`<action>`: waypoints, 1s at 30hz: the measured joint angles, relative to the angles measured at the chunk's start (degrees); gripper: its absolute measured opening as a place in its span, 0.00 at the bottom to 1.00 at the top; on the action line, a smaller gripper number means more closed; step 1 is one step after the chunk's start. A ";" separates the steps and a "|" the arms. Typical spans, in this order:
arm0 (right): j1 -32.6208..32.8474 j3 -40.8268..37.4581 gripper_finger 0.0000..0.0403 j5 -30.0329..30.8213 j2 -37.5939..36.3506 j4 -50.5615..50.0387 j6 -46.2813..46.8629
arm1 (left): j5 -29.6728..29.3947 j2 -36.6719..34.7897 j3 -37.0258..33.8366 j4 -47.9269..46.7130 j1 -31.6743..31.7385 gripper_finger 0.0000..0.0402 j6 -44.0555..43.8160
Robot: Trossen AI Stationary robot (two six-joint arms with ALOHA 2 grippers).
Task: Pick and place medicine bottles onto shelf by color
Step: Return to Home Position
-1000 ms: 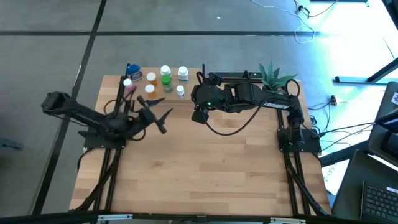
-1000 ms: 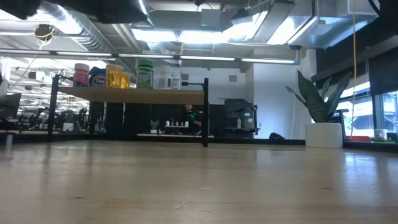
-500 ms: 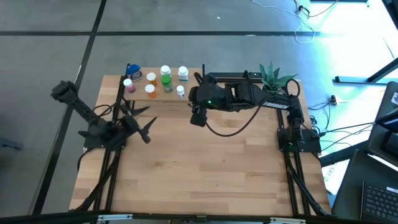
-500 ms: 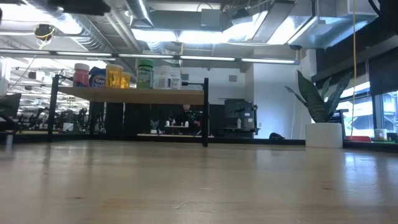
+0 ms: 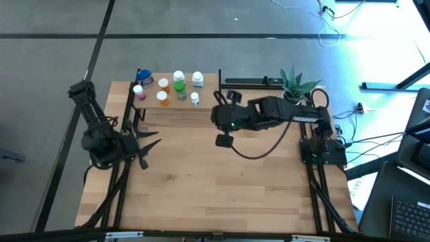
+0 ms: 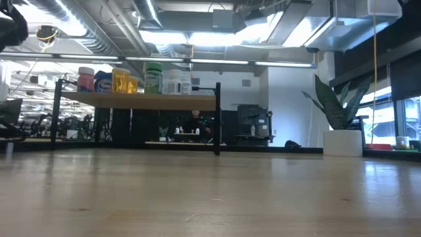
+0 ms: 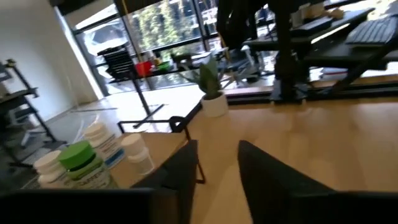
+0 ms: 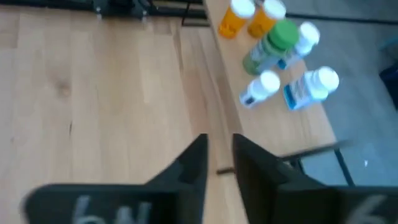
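Observation:
Several medicine bottles (image 5: 163,89) with white caps stand upright on the shelf (image 5: 211,94) at the table's far left. From left to right they are blue and pink, two orange, green (image 5: 179,82), then white ones (image 5: 194,99). The low view shows them in a row (image 6: 131,79) on the raised shelf (image 6: 138,100). My left gripper (image 5: 146,149) hangs near the table's left edge, nearer than the shelf, with a gap between its fingers (image 7: 217,165) and nothing in it. My right gripper (image 5: 223,140) hovers right of the shelf, fingers narrowly apart (image 8: 219,155), holding nothing.
A potted green plant (image 5: 295,82) stands at the far right, behind my right arm. A thin black post (image 6: 218,118) marks the shelf's right end. Bare wooden tabletop (image 5: 222,195) stretches across the near half. A black cable (image 5: 259,151) loops below my right arm.
My left gripper has swung away from the shelf, toward the table's left and near edges. My right gripper has drawn back from the shelf's right end, toward the near edge and a little right. The bottles have kept their places.

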 joint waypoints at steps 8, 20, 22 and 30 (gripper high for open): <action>5.84 -0.02 0.03 2.61 -2.99 -5.09 8.53 | 9.19 -2.67 0.00 -0.94 -3.09 0.02 -0.44; 21.65 -3.29 0.01 13.76 -11.09 -11.69 22.51 | 31.25 -5.42 0.07 -18.87 -2.15 0.00 -14.27; 24.46 -5.67 0.01 16.16 -12.18 -11.75 24.33 | 36.12 -6.89 0.07 -22.56 -0.06 0.00 -17.13; 30.91 -19.55 0.00 20.74 -22.66 -11.74 35.41 | 47.80 -10.31 0.07 -34.89 12.63 0.00 -25.13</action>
